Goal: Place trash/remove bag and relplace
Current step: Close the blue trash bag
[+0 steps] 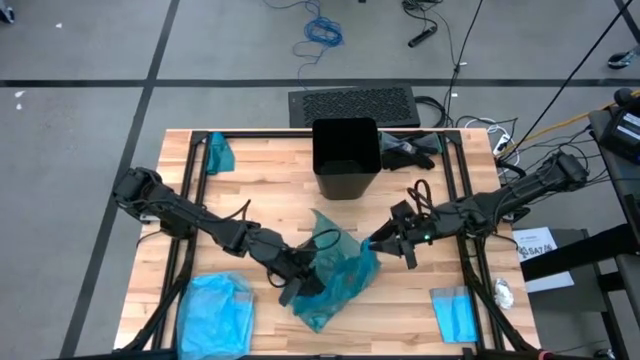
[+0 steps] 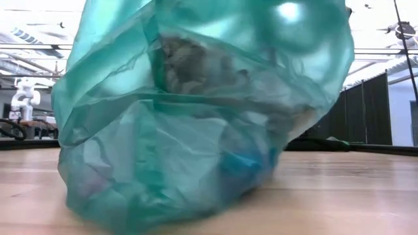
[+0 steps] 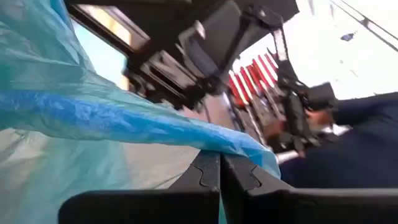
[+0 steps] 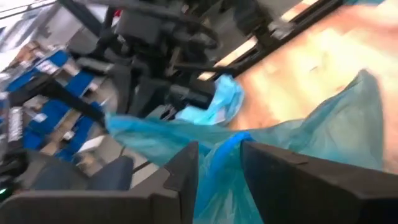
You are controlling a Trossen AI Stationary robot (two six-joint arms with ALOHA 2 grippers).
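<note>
Two grippers are working on one bag (image 1: 335, 270), which is sitting in the lower middle of the high view on the wooden worktop (image 1: 270, 185). In the low view the bag is filling most of the frame, and lumps of trash (image 2: 189, 62) are showing through its thin teal-green skin, so it looks full and is standing outside the bin.

The left gripper (image 1: 300, 283) is reaching in from the left of the frame and touching the bag's left side. Its jaws are pressed together, with a fold of the plastic lying over them in the left wrist view; I cannot tell for sure if the fold is pinched. The right gripper (image 1: 378, 243) is at the bag's upper right corner. Its jaws are standing a little apart with a bunched strip of the bag's edge running between them, and they are not squeezing it tight yet.

I think the step now is getting a firm hold on the full bag so it can be moved away. To do it well, the right jaws should be closing fully on the gathered plastic before any pull, and both arms should be lifting together so the thin bag is not tearing or spilling.

Farther back, in the upper middle, the black bin (image 1: 345, 158) is standing open, well apart from the bag. Paler blue bags (image 1: 215, 310) are lying in the lower left corner.
</note>
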